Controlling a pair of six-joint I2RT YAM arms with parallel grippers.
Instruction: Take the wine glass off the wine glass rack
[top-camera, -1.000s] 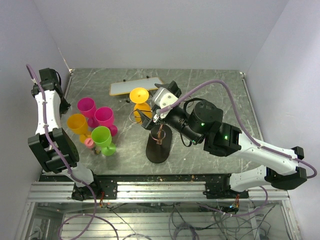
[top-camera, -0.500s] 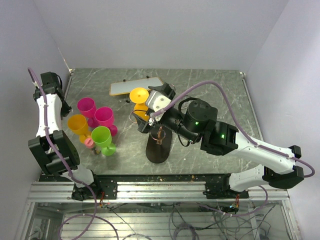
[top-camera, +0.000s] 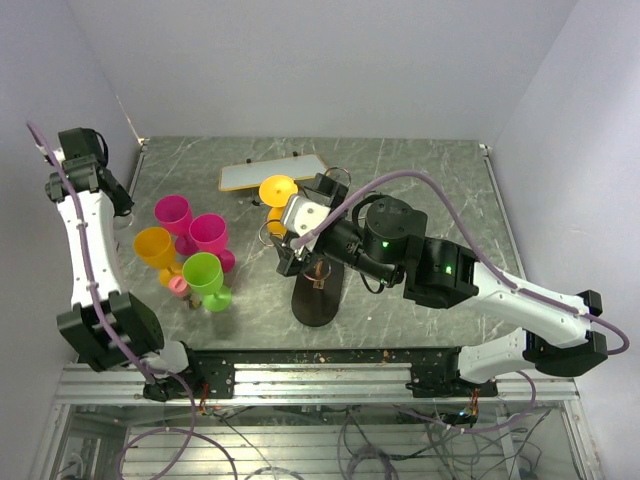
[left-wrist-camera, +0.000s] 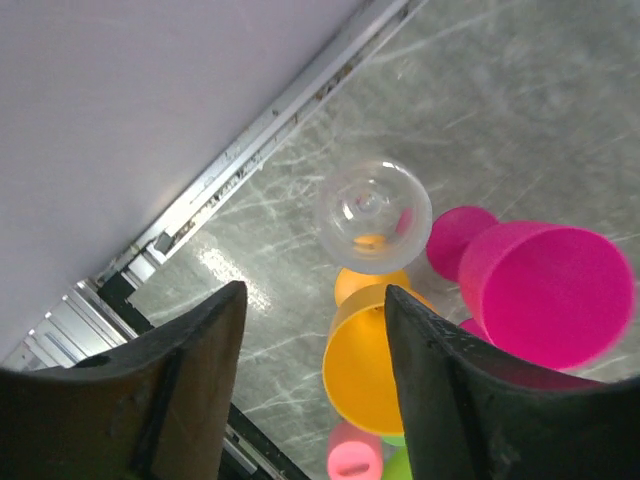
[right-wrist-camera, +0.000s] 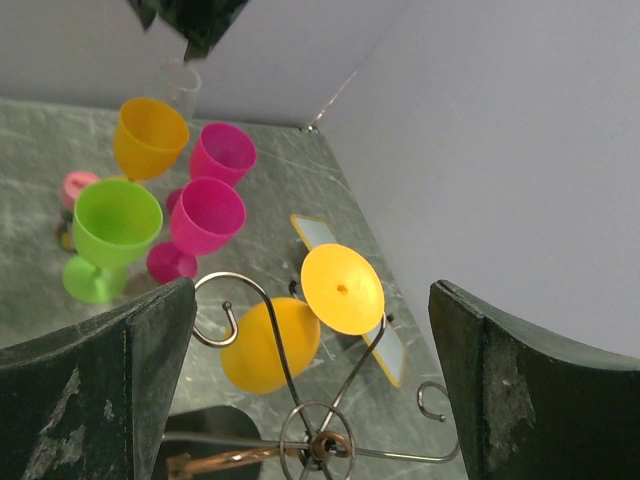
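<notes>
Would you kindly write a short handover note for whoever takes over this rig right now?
Left gripper: open, empty, over the standing glasses at the table's left.
Right gripper: open, empty, aimed at the orange wine glass, which hangs upside down on the wine glass rack.
Done: clear glass set down by the others.
Left: close on the glass, slide it off the rack.

We see a yellow-orange glass (right-wrist-camera: 342, 288) hanging on the rack (top-camera: 318, 292), which is dark wire over a black base with a coppery spot at its hub. The table (top-camera: 430, 200) is grey-green, marbled with pale veins. On it we count magenta cups (top-camera: 209, 232), an orange cup (top-camera: 154, 245), a lime-green cup (top-camera: 203, 272), a small pink piece (top-camera: 178, 285) and a clear glass (left-wrist-camera: 372, 215). The board (top-camera: 272, 174) is cream. The walls (top-camera: 300, 60) are pale lilac, the arms (top-camera: 520, 300) white and black, and the cables (top-camera: 415, 171) purple.
</notes>
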